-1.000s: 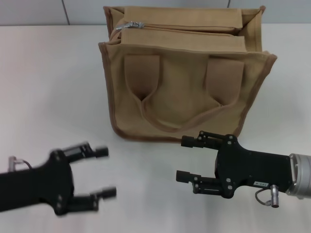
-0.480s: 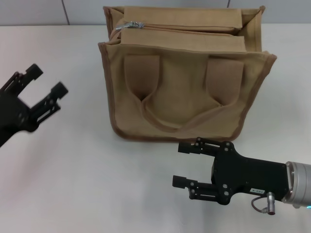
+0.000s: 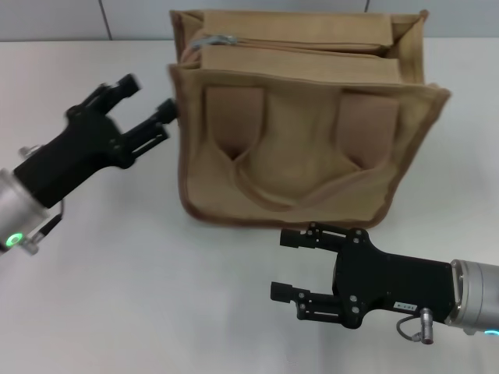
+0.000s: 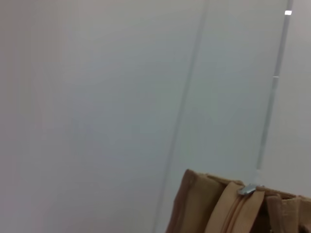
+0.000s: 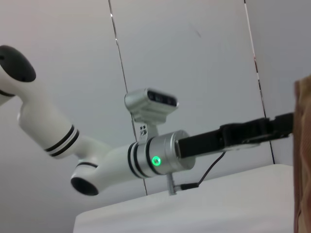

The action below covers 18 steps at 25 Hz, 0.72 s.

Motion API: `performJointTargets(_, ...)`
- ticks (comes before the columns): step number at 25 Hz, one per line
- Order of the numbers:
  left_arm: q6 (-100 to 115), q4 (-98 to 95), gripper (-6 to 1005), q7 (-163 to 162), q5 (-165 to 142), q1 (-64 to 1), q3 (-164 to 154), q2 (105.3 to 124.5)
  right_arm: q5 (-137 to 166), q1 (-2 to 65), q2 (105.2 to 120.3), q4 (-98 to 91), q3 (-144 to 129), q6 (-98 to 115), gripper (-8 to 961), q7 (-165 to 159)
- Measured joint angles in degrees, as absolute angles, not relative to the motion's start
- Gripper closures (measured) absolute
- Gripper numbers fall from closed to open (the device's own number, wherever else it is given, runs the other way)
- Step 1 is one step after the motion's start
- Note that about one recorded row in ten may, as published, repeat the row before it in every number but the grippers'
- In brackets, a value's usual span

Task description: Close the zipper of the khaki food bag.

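Khaki food bag (image 3: 304,132) upright at upper centre on the white surface (image 3: 117,265). Zipper (image 3: 296,48) along its top, silver pull seemingly at upper left. Left end effector (image 3: 146,109) spread, empty, beside the bag's left edge. Right end effector (image 3: 284,265) spread, empty, lower right.

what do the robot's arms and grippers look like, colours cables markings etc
Both the left gripper and the right gripper are matte black, two-fingered, on boxy black bodies. Each joins a silver wrist ring with a green light. A thin cable loops at each wrist. The right wrist view shows the left arm's glossy white links with black bands.
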State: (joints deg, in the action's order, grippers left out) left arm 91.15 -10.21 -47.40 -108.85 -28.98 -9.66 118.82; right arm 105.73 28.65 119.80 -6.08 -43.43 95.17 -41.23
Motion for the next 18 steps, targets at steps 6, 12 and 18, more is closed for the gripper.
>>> performJointTargets(6, 90.27, -9.51, 184, -47.37, -108.46, -32.69, -10.31, 119.12, 105.73, 28.66, 119.8, -5.29, -43.49, 94.31, 248, -40.92)
performJointTargets(12, 90.91, -9.87, 188, -48.24, -108.84, -34.53, -15.57, 118.74, 105.73, 28.65, 119.8, -4.18, -43.03, 93.95, 250, -39.02)
performJointTargets(18, 92.73, -10.7, 191, -48.48, -107.61, -33.98, -16.95, 118.93, 105.73, 29.06, 119.8, -4.09, -42.88, 93.86, 251, -38.95)
